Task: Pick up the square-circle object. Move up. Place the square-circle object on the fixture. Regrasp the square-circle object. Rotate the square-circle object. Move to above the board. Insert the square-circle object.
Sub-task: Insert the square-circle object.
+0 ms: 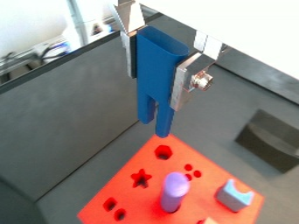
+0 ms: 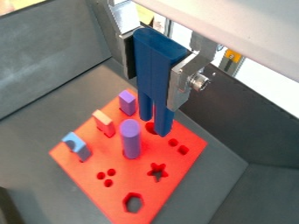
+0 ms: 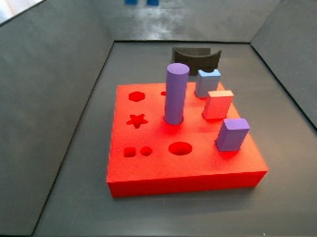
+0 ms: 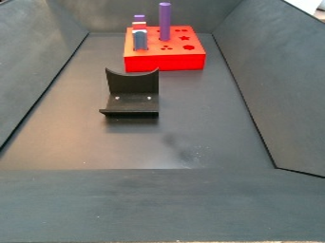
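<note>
In both wrist views my gripper [image 1: 156, 74] [image 2: 156, 74] is shut on the square-circle object [image 1: 156, 101] [image 2: 152, 96]. It is a dark blue block held upright, with its two legs pointing down. It hangs in the air above the red board [image 1: 117, 199] [image 2: 91, 164], clear of its holes and pegs. The silver fingers [image 1: 181, 86] clamp its upper half from both sides. The dark fixture [image 1: 275, 140] [image 4: 129, 95] stands bare on the floor beside the board. In a side view only two small blue tips [image 3: 146, 3] show at the edge of the frame.
Upright on the board [image 3: 186, 176] [image 4: 165, 59] are a tall purple cylinder [image 3: 177, 93] [image 2: 131, 138], a light blue notched block [image 3: 209, 81] [image 1: 233, 196], a pink block [image 3: 220, 104] and a purple block [image 3: 233, 134]. Dark sloping walls enclose the floor.
</note>
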You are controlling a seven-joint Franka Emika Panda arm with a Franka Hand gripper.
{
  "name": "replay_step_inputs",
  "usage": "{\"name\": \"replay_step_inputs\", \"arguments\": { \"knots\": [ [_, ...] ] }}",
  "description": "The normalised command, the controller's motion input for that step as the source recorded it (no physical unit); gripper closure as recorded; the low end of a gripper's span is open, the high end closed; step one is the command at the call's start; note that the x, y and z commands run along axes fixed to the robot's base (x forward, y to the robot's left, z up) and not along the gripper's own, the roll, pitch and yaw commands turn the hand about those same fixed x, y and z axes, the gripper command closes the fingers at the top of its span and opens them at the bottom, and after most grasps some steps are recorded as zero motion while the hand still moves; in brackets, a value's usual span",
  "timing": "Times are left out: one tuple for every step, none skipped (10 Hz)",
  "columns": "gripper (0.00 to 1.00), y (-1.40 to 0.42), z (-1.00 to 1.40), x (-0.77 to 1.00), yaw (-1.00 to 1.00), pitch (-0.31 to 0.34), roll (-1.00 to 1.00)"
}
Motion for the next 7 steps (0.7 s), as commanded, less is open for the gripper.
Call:
{"name": "replay_step_inputs", "arguments": {
  "knots": [
    [1.0, -0.6, -0.61, -0.1, 0.28, -0.044, 0.14],
    [1.0, -0.44, -0.76, 0.0, 0.18, -0.057, 0.15],
    [1.0, -0.35, -0.91, -0.02, 0.18, -0.089, 0.18],
    [1.0, -0.26, -0.91, -0.11, 0.27, -0.113, 0.14],
    [1.0, -0.25, -0.89, -0.14, 0.26, -0.113, 0.18],
    [1.0, -0.27, -0.89, -0.11, 0.23, -0.107, 0.17],
    [1.0, -0.26, -0.91, -0.09, 0.21, -0.111, 0.15]
  ]
}}
